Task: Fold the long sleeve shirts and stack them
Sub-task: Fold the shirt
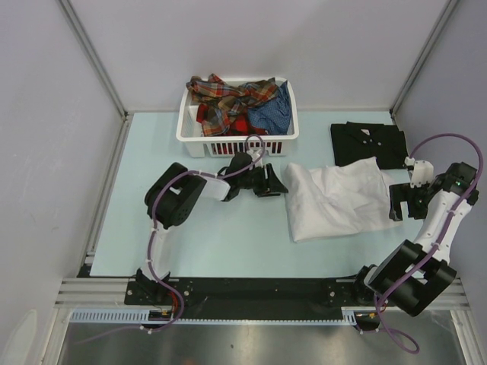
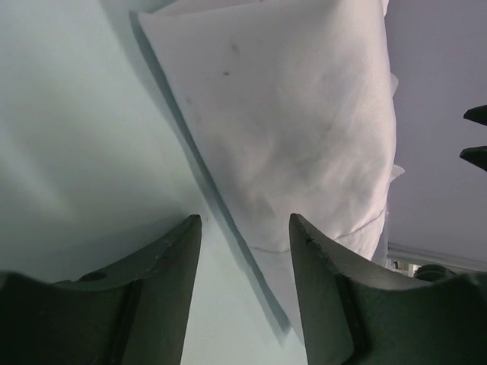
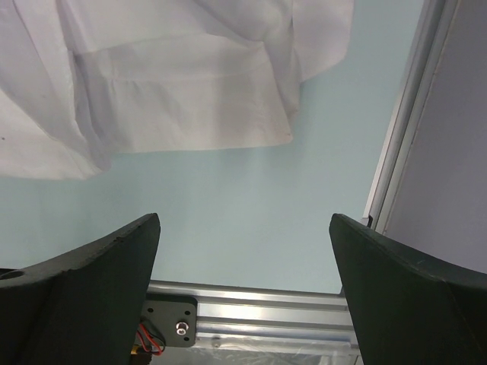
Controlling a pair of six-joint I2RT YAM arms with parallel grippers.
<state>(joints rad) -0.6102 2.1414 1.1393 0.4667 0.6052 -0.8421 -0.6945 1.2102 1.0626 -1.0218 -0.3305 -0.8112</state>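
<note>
Pale-blue table, grey walls on three sides. Left arm is bent at the elbow and reaches rightward; left claw sits low, jaws partly spread and empty, just beside the white shirt's left edge. Right arm is folded back; right claw is spread wide and empty, near the shirt's right edge. White slatted basket at the far side holds plaid shirts and a blue shirt. White shirt lies rumpled between the claws, long axis left to right; collar direction cannot be told. Folded black shirt lies far right.
</note>
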